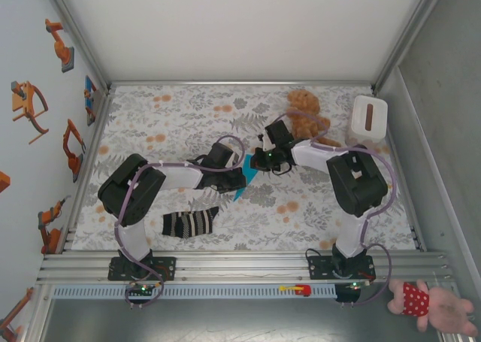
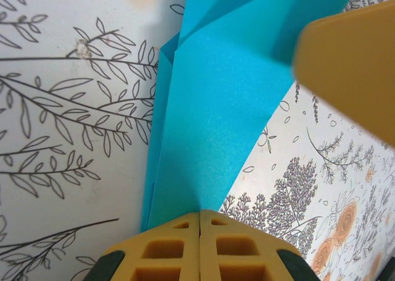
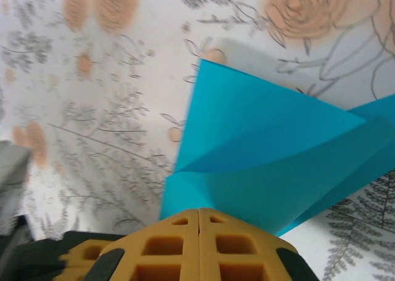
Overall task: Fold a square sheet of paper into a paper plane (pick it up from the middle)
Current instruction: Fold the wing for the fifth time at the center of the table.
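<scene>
**Paired pinch during a fold**

The turquoise sheet [image 1: 241,189], creased into overlapping flaps, lies at mid-table between the arms. The left gripper [image 2: 199,228] and right gripper [image 3: 199,222] each clamp flat on one of its edges, probably to steady one layer while the next is shaped. From above, the fold itself is unclear.

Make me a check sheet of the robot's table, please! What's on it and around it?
Surface: flowery tablecloth.
Job's things: blue paper, partly folded, at mid-table.
Clutter: striped sock near the front; teddy bear and white box at the back right.
Grippers: left gripper and right gripper are both shut on the blue paper.
Cables: purple cables loop along the left arm and right arm.
Surroundings: robot stickers at the left; pink soft toy beyond the front rail.
</scene>
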Controlling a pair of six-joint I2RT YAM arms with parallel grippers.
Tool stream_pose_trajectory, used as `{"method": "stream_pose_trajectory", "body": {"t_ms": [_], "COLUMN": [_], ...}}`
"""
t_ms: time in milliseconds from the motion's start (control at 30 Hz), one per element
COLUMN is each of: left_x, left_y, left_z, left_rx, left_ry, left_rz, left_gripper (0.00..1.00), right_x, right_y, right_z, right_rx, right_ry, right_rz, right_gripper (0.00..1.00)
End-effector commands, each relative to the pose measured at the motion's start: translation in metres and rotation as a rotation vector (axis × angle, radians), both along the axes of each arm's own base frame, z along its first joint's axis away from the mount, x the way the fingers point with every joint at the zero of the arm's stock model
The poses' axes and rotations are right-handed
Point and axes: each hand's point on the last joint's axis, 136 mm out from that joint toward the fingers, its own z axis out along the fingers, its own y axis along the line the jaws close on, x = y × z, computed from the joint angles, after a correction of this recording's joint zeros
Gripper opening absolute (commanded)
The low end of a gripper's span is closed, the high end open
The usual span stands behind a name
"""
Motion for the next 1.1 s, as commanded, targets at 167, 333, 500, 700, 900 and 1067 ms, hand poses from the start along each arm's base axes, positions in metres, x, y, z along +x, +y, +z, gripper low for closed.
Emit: {"method": "stream_pose_trajectory", "body": {"t_ms": [167,333,500,700,900,1067], "left_x": [-0.014,-0.015,-0.017,-0.018,-0.02,-0.022], "left_y": [0.019,0.022,0.026,0.029,0.03,0.032], "left_z": [-0.029,-0.03,-0.033,-0.037,-0.04,-0.045], "left_rx": [0.097,0.105,0.118,0.122,0.128,0.139], "left_ry": [0.08,0.083,0.086,0.082,0.087,0.095], "left_rz": [0.02,0.022,0.03,0.038,0.036,0.031], "left_gripper": [0.06,0.07,0.07,0.07,0.06,0.06], "right_x": [-0.017,-0.012,0.005,0.035,0.064,0.075], "right_y": [0.01,0.009,-0.006,-0.034,-0.048,-0.053], "right_z": [-0.01,-0.021,-0.033,-0.046,-0.048,-0.048], "right_rx": [0.036,0.003,-0.035,-0.073,-0.055,-0.012], "right_ry": [0.046,0.049,0.041,0.018,-0.015,-0.034], "right_rz": [0.004,0.012,-0.018,-0.071,-0.099,-0.107], "right_gripper": [0.0,0.0,0.0,0.0,0.0,0.0]}}
